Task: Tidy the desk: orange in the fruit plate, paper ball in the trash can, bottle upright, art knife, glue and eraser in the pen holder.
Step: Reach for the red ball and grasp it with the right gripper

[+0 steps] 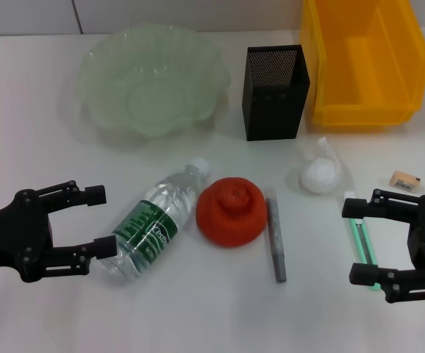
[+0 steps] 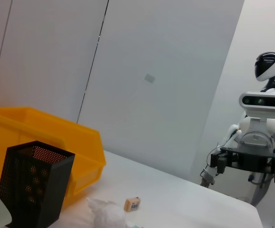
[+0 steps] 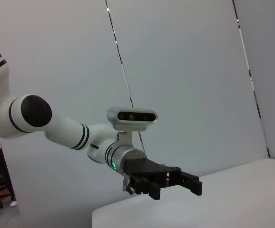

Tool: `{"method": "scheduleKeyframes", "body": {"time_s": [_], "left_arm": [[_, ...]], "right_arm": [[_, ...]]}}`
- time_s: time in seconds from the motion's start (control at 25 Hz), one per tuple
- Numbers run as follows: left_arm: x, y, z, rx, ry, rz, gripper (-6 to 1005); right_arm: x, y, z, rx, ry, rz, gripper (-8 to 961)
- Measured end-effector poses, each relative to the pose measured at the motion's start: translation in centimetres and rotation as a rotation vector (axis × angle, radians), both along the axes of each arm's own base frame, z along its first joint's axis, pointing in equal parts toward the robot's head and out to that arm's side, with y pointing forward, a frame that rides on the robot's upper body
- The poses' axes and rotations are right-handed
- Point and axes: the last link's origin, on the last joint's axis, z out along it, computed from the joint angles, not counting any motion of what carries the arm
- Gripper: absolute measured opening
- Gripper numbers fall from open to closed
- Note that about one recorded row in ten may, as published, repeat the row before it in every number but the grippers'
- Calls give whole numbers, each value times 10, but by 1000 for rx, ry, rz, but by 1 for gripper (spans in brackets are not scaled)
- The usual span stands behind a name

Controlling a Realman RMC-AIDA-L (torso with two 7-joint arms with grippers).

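Observation:
The orange sits at the table's middle, touching the bottle, which lies on its side to its left. A grey stick lies just right of the orange. The paper ball is beyond it, and the eraser lies farther right. My right gripper hangs open over the green art knife. My left gripper is open beside the bottle's base. The fruit plate, black pen holder and yellow trash can line the back.
The left wrist view shows the pen holder, trash can, paper ball and eraser, with my right gripper far off. The right wrist view shows my left gripper above the table edge.

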Motion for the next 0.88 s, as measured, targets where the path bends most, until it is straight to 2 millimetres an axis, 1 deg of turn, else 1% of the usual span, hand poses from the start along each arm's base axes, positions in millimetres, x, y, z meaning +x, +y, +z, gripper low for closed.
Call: {"method": "scheduleKeyframes", "body": {"time_s": [0.88], "left_arm": [[2,0,-2,-13,-2,-11,854]], "right_arm": [[-3,2,-3,8,6,9,836]]}}
